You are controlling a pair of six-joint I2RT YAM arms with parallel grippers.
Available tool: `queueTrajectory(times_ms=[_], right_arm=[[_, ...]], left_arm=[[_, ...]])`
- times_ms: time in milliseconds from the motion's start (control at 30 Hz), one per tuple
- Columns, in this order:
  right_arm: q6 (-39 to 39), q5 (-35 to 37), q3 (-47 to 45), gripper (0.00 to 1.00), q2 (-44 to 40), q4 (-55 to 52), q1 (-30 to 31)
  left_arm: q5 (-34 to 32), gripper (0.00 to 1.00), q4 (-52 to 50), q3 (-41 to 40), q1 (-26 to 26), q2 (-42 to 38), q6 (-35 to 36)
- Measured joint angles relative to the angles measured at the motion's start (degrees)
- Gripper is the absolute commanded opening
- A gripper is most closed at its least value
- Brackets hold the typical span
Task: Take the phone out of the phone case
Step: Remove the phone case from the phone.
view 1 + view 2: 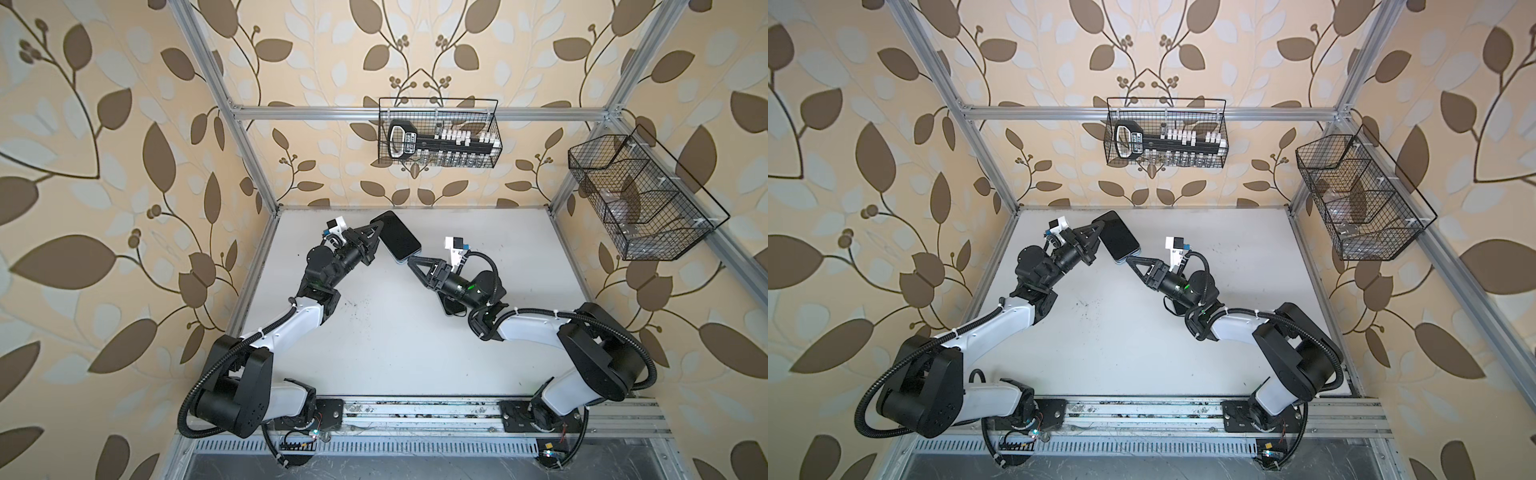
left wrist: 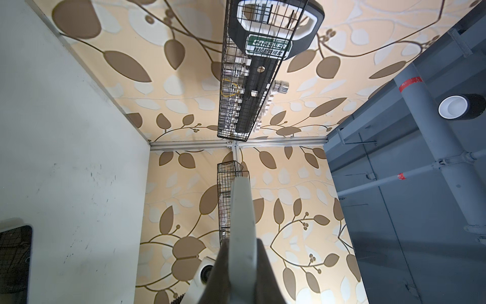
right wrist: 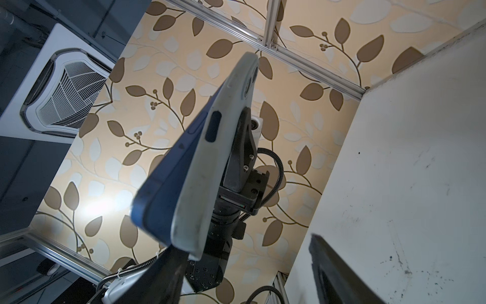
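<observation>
The phone [image 1: 397, 237] [image 1: 1119, 237], dark screen up, hangs tilted above the table in both top views. In the right wrist view its blue side [image 3: 168, 179] stands proud of the pale grey phone case [image 3: 210, 158] at the near corner. My left gripper [image 1: 380, 232] [image 1: 1100, 232] [image 2: 242, 250] is shut on the case's edge [image 2: 240, 210]. My right gripper [image 1: 415, 271] [image 1: 1136, 270] [image 3: 247, 244] is open, with one fingertip [image 3: 178, 263] just under the phone's low corner; I cannot tell whether it touches.
A dark flat device [image 1: 453, 309] [image 2: 15, 258] lies on the white table [image 1: 395, 340] under the right arm. A wire basket with a socket set [image 1: 438, 133] hangs on the back rail. Another wire basket [image 1: 640, 199] hangs at the right.
</observation>
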Motion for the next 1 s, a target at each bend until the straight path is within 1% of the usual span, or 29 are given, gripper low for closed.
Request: queueTrajectory(times_ms=[300, 700, 833, 1000], right_arm=[[0.3, 0.1, 2.3, 0.71, 0.2, -1.9, -0.9], [0.6, 0.3, 2.6, 0.65, 0.4, -2.7, -1.1], [0.8, 0.7, 2.6, 0.60, 0.7, -2.8, -1.1], [1.4, 1.0, 2.6, 0.50, 1.3, -2.7, -1.1]], left_arm=[[1.0, 0.00, -2.1, -0.8, -2.1, -2.1, 1.7], [2.0, 0.00, -1.9, -1.1, -2.3, -1.6, 2.5], [2.6, 0.00, -0.3, -1.1, -2.3, -0.1, 2.1], [2.8, 0.00, -0.3, -1.3, -2.3, 0.7, 2.4]])
